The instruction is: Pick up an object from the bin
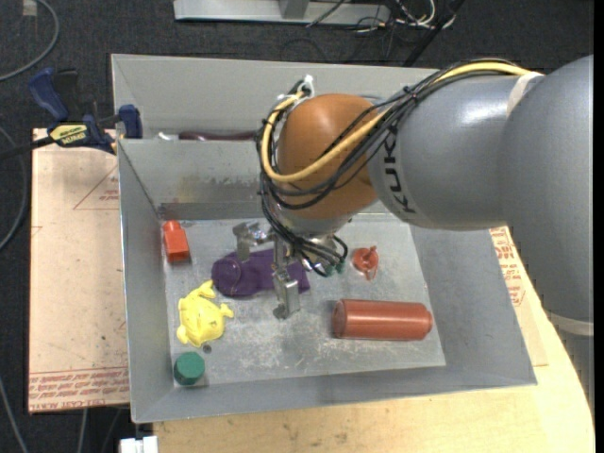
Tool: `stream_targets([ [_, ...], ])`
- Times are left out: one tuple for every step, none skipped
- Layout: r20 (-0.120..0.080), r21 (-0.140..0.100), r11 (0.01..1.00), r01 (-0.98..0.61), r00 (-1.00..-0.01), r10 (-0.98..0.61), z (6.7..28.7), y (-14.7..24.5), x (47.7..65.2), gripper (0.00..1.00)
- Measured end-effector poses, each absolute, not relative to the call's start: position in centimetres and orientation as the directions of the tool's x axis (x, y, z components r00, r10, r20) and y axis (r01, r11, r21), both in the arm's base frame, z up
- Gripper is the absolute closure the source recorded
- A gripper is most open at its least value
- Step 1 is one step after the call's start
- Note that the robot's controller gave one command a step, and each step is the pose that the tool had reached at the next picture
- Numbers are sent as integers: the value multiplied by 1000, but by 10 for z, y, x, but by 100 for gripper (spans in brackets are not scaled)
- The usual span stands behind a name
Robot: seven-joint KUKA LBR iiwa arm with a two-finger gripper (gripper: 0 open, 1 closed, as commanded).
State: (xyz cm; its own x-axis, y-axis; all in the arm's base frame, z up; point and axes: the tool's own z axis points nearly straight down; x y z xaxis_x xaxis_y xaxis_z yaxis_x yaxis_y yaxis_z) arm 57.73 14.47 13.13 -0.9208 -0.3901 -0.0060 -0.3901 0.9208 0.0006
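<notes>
My gripper (pixel 266 270) stands wide, fingers either side of one purple toy (pixel 232 276) — around lie one yellow toy (pixel 202 315), one green cap (pixel 189 369), one orange block (pixel 176 242), one red cylinder (pixel 381 319).

Probably a robotics lab: KUKA arm (pixel 491 149), floor cables (pixel 415 3), metal bin (pixel 189 92).

Only readable txt: black letters "KUK" (pixel 397 174), part of the KUKA brand, running down the grey arm (pixel 472 149), right of centre. Other markings too small to read.
</notes>
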Motion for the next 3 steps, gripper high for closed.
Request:
stream_targets([
  [-6,3,936,-353,-936,-353,92,138,587,0],
  [-10,3,962,-272,-962,-271,70,161,608,100],
  [-10,4,963,-271,-963,-271,70,161,608,100],
])
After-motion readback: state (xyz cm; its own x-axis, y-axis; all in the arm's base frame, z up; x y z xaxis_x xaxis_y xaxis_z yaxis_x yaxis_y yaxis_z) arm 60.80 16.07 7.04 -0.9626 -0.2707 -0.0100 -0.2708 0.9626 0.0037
